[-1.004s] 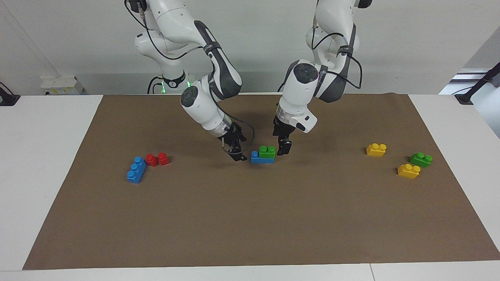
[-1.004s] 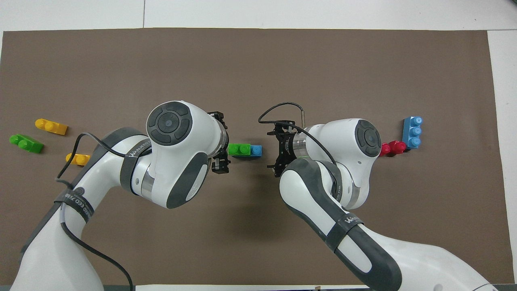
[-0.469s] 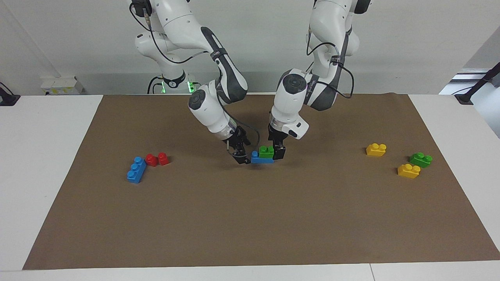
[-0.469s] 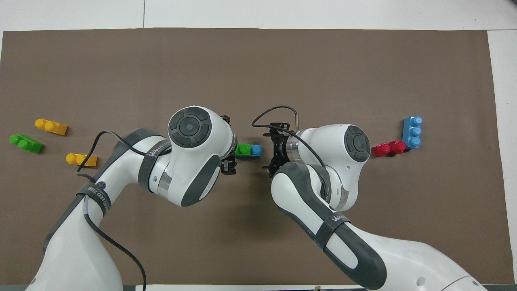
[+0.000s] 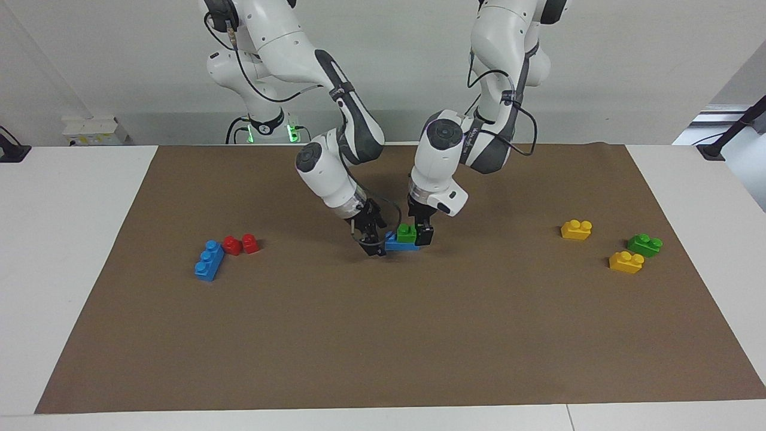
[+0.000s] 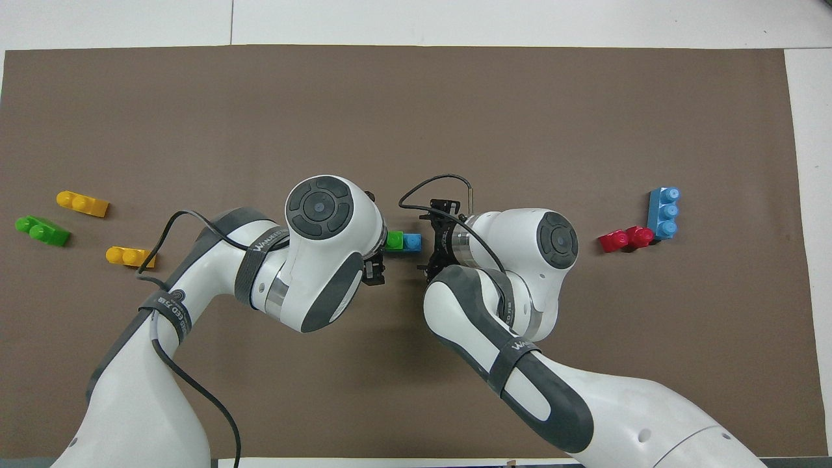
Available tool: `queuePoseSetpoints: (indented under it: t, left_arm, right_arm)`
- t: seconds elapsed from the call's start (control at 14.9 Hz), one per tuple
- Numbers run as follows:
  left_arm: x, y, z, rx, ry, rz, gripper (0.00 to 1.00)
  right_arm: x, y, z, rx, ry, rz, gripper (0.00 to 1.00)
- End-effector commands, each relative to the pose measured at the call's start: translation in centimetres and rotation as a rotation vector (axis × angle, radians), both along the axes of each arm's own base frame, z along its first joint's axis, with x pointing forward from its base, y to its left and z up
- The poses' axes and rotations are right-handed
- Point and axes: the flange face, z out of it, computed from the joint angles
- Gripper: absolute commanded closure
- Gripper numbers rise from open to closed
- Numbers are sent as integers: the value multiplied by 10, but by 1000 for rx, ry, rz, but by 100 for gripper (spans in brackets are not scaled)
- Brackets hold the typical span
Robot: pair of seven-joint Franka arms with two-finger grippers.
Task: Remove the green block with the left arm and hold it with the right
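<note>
The green block (image 5: 407,233) sits on one end of a blue brick (image 5: 397,244) in the middle of the brown mat; in the overhead view the green block (image 6: 393,241) shows beside the brick's bare blue end (image 6: 411,242). My left gripper (image 5: 419,230) is low at the green block, fingers open on either side of it; its wrist hides part of it from above. My right gripper (image 5: 371,242) is open and low at the blue brick's bare end, toward the right arm's end of the table (image 6: 431,244).
Two yellow bricks (image 5: 576,230) (image 5: 626,262) and a darker green brick (image 5: 644,245) lie toward the left arm's end. Two red bricks (image 5: 240,244) and a blue three-stud brick (image 5: 209,260) lie toward the right arm's end.
Both grippers have closed in on the stacked bricks from either end. The left gripper has come around the green block, the right up to the blue brick's end. The bricks have not moved.
</note>
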Motion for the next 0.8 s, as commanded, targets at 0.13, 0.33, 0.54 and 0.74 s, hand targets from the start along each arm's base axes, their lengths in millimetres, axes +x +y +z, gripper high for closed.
queuePoseSetpoints:
  t: [0.13,0.33,0.54,0.74]
  left_arm:
    - [0,-1,-5,11,-23,13,0]
    - [-1,0,-6,23,-21,6,0]
    - [-1,0,-7,26,-19,5,0]
    - [-2,1,-8,28,-17,5,0]
  right_arm:
    - [4,10,-4,21,-9,-22,0]
    - [0,16,-4,24,-6,-17,0]
    - [-1,18,-3,24,-14,-18,2]
    - [-2,18,-5,21,-17,-17,5]
